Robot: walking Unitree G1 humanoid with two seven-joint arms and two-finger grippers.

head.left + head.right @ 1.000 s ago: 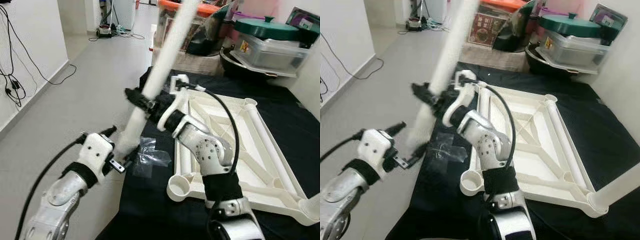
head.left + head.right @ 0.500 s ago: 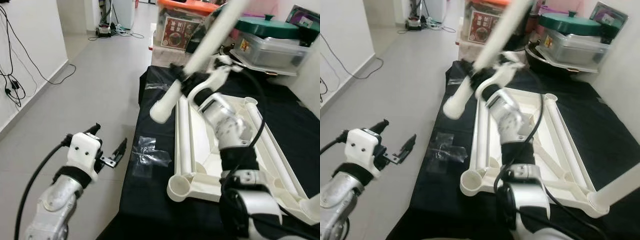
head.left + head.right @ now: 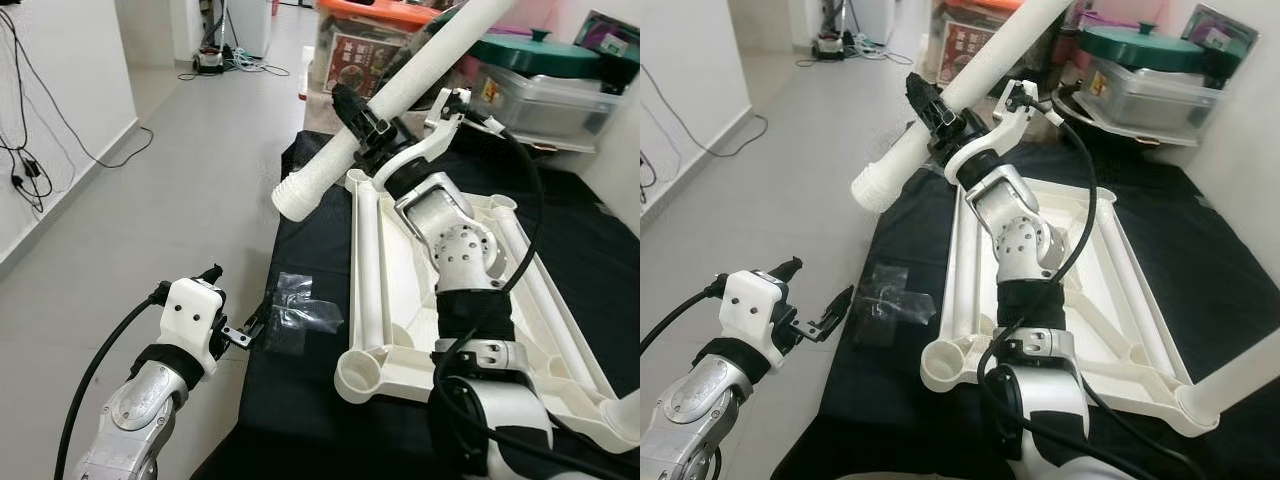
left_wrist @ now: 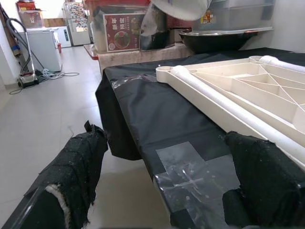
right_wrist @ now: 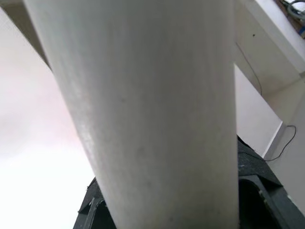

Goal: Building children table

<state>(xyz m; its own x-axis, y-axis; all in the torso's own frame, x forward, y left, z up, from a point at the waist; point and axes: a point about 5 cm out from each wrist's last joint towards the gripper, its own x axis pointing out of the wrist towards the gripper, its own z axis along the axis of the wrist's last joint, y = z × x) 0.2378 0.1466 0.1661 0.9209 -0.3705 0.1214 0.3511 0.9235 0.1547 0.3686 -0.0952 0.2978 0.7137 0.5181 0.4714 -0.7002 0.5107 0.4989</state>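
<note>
Right tool (image 3: 362,128) clamped — left tool (image 3: 240,318) agape

Head stereo pair looking down; both wrist cameras close along jaws

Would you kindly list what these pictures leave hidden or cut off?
- White table leg: its upper end runs off the top edge of the eye views.
- Upturned table top: the right arm covers its middle; its near right corner is cut by the right edge.
- Right claw: in the right wrist view the leg blocks its grip.
</note>
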